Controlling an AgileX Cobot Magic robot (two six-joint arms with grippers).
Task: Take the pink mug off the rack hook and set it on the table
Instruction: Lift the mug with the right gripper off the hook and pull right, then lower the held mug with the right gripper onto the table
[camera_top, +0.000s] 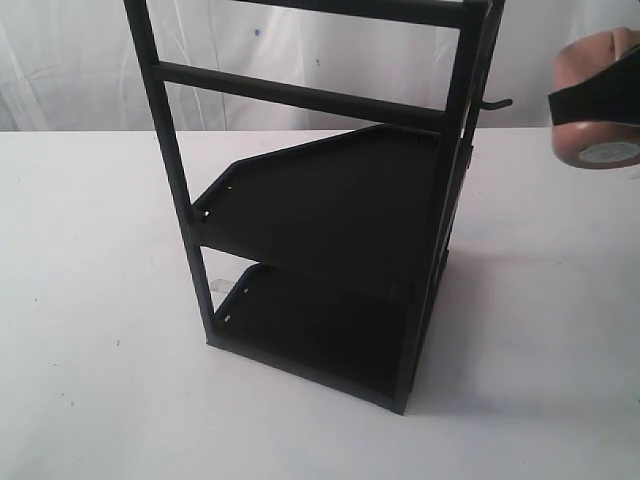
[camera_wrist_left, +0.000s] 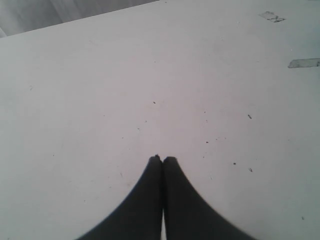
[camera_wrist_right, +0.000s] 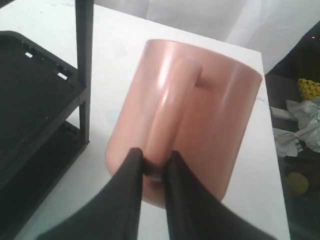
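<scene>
The small salmon-pink ceramic mug (camera_top: 592, 55) is clear of the rack hook and hangs in the air at the right edge of the exterior view. It is not touching the tabletop (camera_top: 90, 300). Its base is turned down and toward the exterior camera, so the round white sticker (camera_top: 610, 152) on the base is partly visible. A black finger of the right gripper (camera_wrist_right: 155, 161) crosses the mug body as a dark band.

In the right wrist view, the jaws of the right gripper pinch the loop handle (camera_wrist_right: 170, 105) of the mug near its lower end, one finger on each side. The mug body fills the middle of that view, with the white tabletop beneath it.

The short thin black metal rack hook (camera_top: 492, 103) juts from the right-hand upright of the tall black two-shelf metal rack (camera_top: 165, 150). Its upturned tip points toward the mug. The mug is near the hook, at about the same height, and apart from it. The rack stands on the large plain white tabletop, and its upper shelf (camera_top: 330, 200) and lower shelf (camera_top: 310, 330) are both in view.

The left gripper (camera_wrist_left: 163, 160) hovers over a bare stretch of tabletop. Its jaws are pressed together, tip against tip, with nothing between them.
</scene>
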